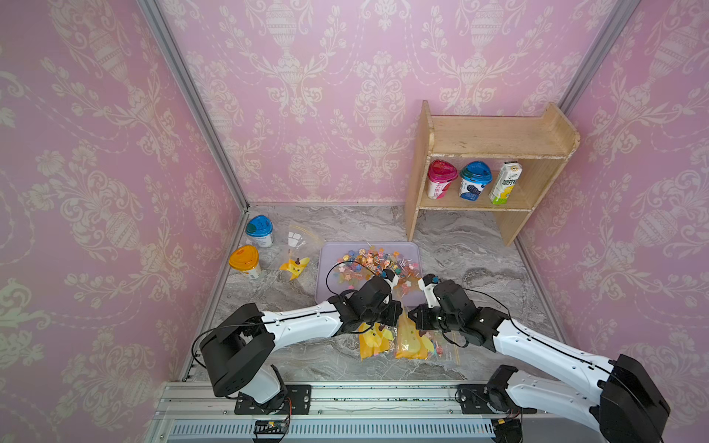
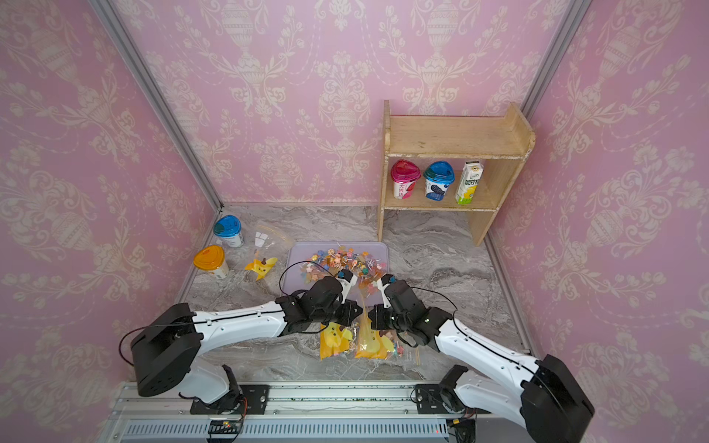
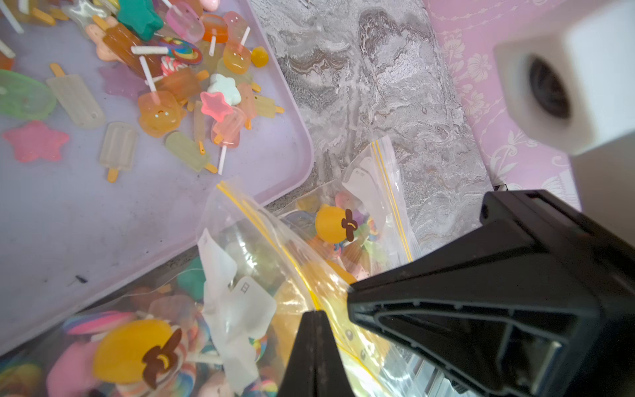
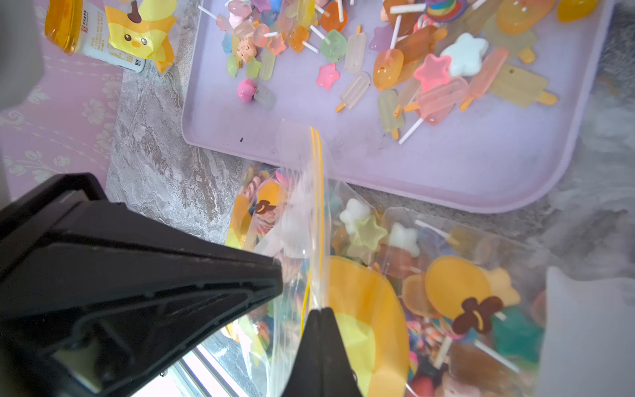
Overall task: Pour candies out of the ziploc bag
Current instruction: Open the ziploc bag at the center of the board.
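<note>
While both tight on the ziploc bag [image 3: 251,240] edge, left gripper [image 3: 333,306], right gripper [image 4: 300,292] beside tray [image 3: 302,168] rim

Left arm [image 1: 303,322], right arm [image 1: 537,345]: white shells, black joints, dark screw dots. Thin black cable [image 1: 327,277] loops behind left pincer [image 3: 332,306]. Fingers [image 3: 481,309] black, wedge-shaped, ribbed.
</note>
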Robot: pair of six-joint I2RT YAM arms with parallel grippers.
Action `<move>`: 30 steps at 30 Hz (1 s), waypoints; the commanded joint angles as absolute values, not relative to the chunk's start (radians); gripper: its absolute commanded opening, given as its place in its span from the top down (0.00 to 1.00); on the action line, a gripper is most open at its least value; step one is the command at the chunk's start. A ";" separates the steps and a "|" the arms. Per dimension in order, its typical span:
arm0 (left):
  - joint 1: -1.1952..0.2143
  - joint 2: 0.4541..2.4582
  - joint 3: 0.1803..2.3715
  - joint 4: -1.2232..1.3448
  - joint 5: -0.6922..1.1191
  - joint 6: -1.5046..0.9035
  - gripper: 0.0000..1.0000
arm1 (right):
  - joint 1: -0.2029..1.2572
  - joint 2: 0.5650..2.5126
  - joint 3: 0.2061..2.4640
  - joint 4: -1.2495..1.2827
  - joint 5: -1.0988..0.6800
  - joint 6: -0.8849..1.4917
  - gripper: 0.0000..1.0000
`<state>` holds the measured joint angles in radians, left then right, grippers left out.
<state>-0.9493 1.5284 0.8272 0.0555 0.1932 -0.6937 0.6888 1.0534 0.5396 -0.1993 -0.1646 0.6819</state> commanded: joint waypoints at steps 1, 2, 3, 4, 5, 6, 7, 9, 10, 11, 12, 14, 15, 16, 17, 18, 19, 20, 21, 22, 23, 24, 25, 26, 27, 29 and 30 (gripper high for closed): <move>-0.943 1.484 0.837 -0.003 0.154 -0.655 1.00 | 0.692 1.011 0.554 -0.264 -0.098 0.660 1.00; -0.943 1.478 0.842 -0.016 0.149 -0.650 1.00 | 0.692 1.007 0.559 -0.275 -0.094 0.656 1.00; -0.943 1.473 0.847 -0.028 0.145 -0.643 1.00 | 0.692 1.004 0.562 -0.285 -0.091 0.652 1.00; -0.943 1.471 0.850 -0.037 0.141 -0.637 1.00 | 0.692 1.002 0.565 -0.291 -0.089 0.650 1.00; -0.943 1.467 0.854 -0.048 0.137 -0.632 1.00 | 0.692 1.001 0.564 -0.295 -0.088 0.649 1.00; -0.943 1.464 0.858 -0.061 0.133 -0.625 1.00 | 0.692 0.998 0.566 -0.300 -0.086 0.649 1.00; -0.943 1.460 0.861 -0.071 0.131 -0.621 1.00 | 0.693 0.996 0.566 -0.301 -0.084 0.649 1.00; -0.943 1.448 0.866 -0.095 0.123 -0.611 1.00 | 0.692 0.990 0.566 -0.309 -0.079 0.649 1.00; -0.943 1.441 0.868 -0.106 0.120 -0.607 1.00 | 0.692 0.987 0.566 -0.313 -0.076 0.649 1.00; -0.943 1.432 0.871 -0.120 0.114 -0.601 1.00 | 0.693 0.984 0.567 -0.319 -0.072 0.647 1.00; -0.943 1.423 0.873 -0.134 0.108 -0.596 1.00 | 0.691 0.980 0.569 -0.323 -0.068 0.646 1.00; -0.943 1.405 0.881 -0.162 0.095 -0.585 1.00 | 0.691 0.979 0.575 -0.333 -0.063 0.643 1.00; -0.943 1.395 0.886 -0.177 0.089 -0.577 1.00 | 0.691 0.977 0.579 -0.340 -0.060 0.640 1.00; -0.943 1.387 0.892 -0.190 0.085 -0.572 1.00 | 0.691 0.976 0.583 -0.344 -0.057 0.639 1.00; -0.943 1.376 0.900 -0.204 0.082 -0.566 1.00 | 0.692 0.974 0.586 -0.349 -0.056 0.637 1.00; -0.943 1.367 0.907 -0.214 0.080 -0.561 1.00 | 0.692 0.973 0.591 -0.353 -0.055 0.634 1.00; -0.943 1.358 0.915 -0.223 0.077 -0.557 1.00 | 0.691 0.971 0.595 -0.357 -0.057 0.634 1.00; -0.943 1.350 0.924 -0.235 0.073 -0.551 1.00 | 0.690 0.968 0.599 -0.362 -0.058 0.632 1.00; -0.943 1.343 0.935 -0.248 0.068 -0.544 1.00 | 0.691 0.965 0.604 -0.366 -0.059 0.630 1.00; -0.943 1.338 0.944 -0.258 0.065 -0.539 1.00 | 0.691 0.963 0.608 -0.369 -0.058 0.627 1.00; -0.943 1.334 0.957 -0.273 0.062 -0.531 1.00 | 0.692 0.958 0.614 -0.375 -0.060 0.625 1.00; -0.944 1.329 0.968 -0.286 0.058 -0.525 1.00 | 0.691 0.955 0.617 -0.379 -0.061 0.623 1.00; -0.945 1.325 0.977 -0.294 0.055 -0.519 1.00 | 0.691 0.952 0.621 -0.383 -0.063 0.620 1.00; -0.945 1.322 0.985 -0.301 0.054 -0.514 1.00 | 0.692 0.949 0.626 -0.390 -0.063 0.617 1.00; -0.945 1.318 0.992 -0.305 0.051 -0.506 1.00 | 0.692 0.948 0.629 -0.396 -0.063 0.617 1.00; -0.945 1.314 1.008 -0.319 0.048 -0.491 1.00 | 0.694 0.943 0.634 -0.404 -0.068 0.611 1.00; -0.945 1.316 1.018 -0.331 0.043 -0.483 1.00 | 0.694 0.941 0.635 -0.410 -0.067 0.609 1.00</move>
<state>-0.9493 1.3396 0.9741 -0.2768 0.0795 -0.5373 0.6899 0.9691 0.6048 -0.3748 -0.0853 0.6357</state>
